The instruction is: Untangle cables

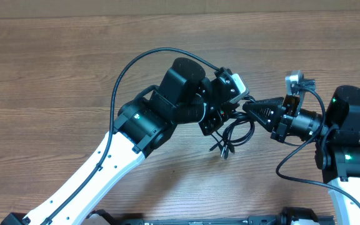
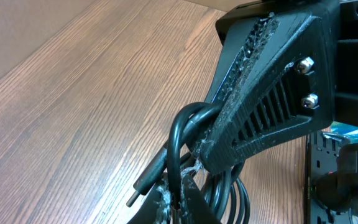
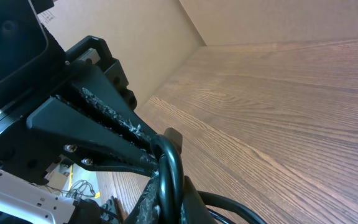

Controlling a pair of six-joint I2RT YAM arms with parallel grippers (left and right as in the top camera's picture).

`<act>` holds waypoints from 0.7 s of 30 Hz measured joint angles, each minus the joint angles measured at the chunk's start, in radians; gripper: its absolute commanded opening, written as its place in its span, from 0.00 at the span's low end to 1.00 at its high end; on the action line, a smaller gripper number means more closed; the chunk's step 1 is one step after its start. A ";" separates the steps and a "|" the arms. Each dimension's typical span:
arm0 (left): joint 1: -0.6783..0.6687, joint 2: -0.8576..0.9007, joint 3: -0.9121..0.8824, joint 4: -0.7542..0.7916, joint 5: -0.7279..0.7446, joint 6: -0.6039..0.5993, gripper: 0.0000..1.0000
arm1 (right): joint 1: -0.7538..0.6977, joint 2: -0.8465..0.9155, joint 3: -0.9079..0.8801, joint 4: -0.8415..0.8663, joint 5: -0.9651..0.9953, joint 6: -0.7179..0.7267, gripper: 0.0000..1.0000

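- Jaws of the right gripper (image 2: pixel 205 151) were closed, pinched on the cables (image 2: pixel 185 124) at the very tip. This showed close up at centre frame in the left wrist view.
- Jaws of the left gripper (image 3: pixel 148 154) were likewise closed on the same bundle. In the right wrist view its dark fingers (image 3: pixel 92 134) lay across from the left of the frame and met a cable loop at lower centre.
- Both tips sat just beside each other on the bundle, facing one another.
- Cables were thin black cords wound in several loops, hanging under the two tips at the lower centre of the left wrist view.
- One plug end (image 2: pixel 145 186) stuck out to the lower left of the loops, angled down toward the table (image 2: pixel 73 93). I could not tell whether it touched the wood.
- From overhead, the bundle sat right of centre. Its loops spread below and between the grippers, and loose ends pointed toward the lower edge of the frame.
- Left arm (image 1: pixel 149 119) ran from the lower left corner up to centre. Right arm (image 1: pixel 349 125) rose from the lower right, its wrist pointing left.
- A thick arm cable (image 1: pixel 167 50) arched over the left arm, left of centre and high in the frame.
- The table was brown wood grain throughout, and a plain brown wall (image 3: pixel 135 37) stood behind it at the top of the right wrist view.
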 measured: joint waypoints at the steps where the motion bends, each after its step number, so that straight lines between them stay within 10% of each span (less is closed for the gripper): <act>1: 0.000 0.000 0.000 0.001 0.000 -0.003 0.04 | 0.000 0.000 0.000 0.000 0.000 0.000 0.04; 21: -0.015 0.000 0.000 0.008 0.082 0.014 0.04 | -0.001 0.000 0.000 0.004 0.027 -0.002 0.04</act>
